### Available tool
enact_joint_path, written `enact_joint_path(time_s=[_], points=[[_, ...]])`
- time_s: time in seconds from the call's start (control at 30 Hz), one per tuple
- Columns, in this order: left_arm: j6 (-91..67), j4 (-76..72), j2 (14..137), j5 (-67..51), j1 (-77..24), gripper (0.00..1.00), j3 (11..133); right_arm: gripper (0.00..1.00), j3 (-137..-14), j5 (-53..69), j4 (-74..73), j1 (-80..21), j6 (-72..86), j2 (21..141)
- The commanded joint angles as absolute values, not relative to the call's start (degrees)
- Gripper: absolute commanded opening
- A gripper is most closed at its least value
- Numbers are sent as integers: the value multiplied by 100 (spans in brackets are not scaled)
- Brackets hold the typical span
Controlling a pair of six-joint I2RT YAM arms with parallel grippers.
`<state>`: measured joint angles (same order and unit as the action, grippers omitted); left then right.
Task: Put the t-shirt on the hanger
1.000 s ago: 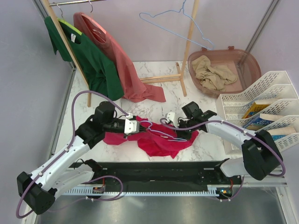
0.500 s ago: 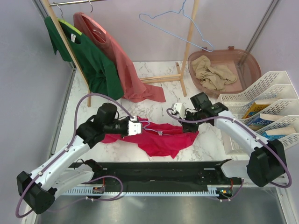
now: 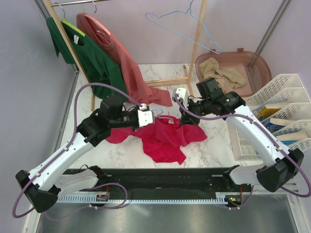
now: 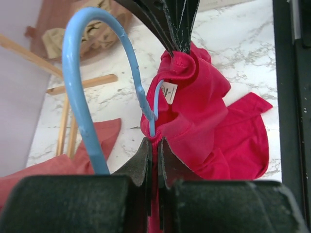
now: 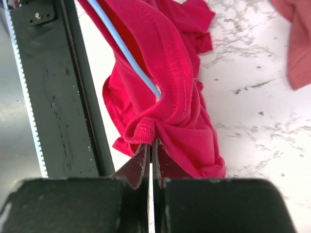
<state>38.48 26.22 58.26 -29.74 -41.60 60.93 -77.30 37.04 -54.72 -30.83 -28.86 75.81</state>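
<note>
From above, the red t-shirt (image 3: 165,138) is bunched in the middle of the marble table (image 3: 209,153). Its collar end is lifted between the two arms and the rest trails down onto the table. The left arm (image 3: 73,150) reaches in from the left and the right arm (image 3: 252,131) from the right, their tips close together over the cloth. A short stretch of the blue wire hanger (image 3: 162,116) shows between them. Behind stands a wooden rack (image 3: 196,43) with a green shirt (image 3: 95,63), a pink shirt (image 3: 129,70) and a spare hanger (image 3: 184,22). A brown basket (image 3: 257,65) holds beige cloth, and a white file tray (image 3: 279,92) sits at the right edge.

The left wrist camera shows the left jaws clenched on the hanger (image 4: 77,87) just below its hook, at the point where the wire meets the t-shirt (image 4: 214,121). Red cloth fills the slit between them. The hook curls up to the left. From the top of the view, the right jaws pinch the collar just above the white label (image 4: 169,91).

The right wrist camera shows the right jaws clamped on the ribbed collar edge of the t-shirt (image 5: 165,53). The hanger (image 5: 124,48) runs down from the upper left and disappears into the neck opening. Below the cloth lie the black base rail (image 5: 53,97) and the table (image 5: 257,121), with the pink shirt (image 5: 296,48) at the right edge.
</note>
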Motion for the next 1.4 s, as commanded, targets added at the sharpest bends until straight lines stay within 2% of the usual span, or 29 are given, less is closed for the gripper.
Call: enact_joint_path(time_s=[0.0, 0.23, 0.43, 0.63, 0.77, 1.0, 1.37], points=[[3498, 2223, 5397, -2777, -4061, 2, 6311, 0, -8288, 2923, -5721, -3094, -2838, 7506], [3734, 3275, 5036, -1847, -4043, 2, 6407, 0, -8797, 1987, -5959, -2804, -2988, 7128], [4509, 4614, 5089, -2819, -4052, 2, 6688, 0, -9237, 1802, -5994, -2804, -2901, 7268], [3517, 3482, 5186, -2418, -4052, 2, 6864, 0, -9518, 2153, -6327, -2830, -2830, 7558], [3043, 3086, 5343, -2681, -4069, 2, 6934, 0, -9615, 2223, -6460, -2935, -2830, 7620], [2628, 2251, 5598, -2400, -4174, 2, 6838, 0, -9712, 2373, -6653, -3093, -2743, 7603], [2478, 1722, 5669, -3137, -4508, 2, 6697, 0, -9791, 2391, -6152, -3278, -2180, 7761]])
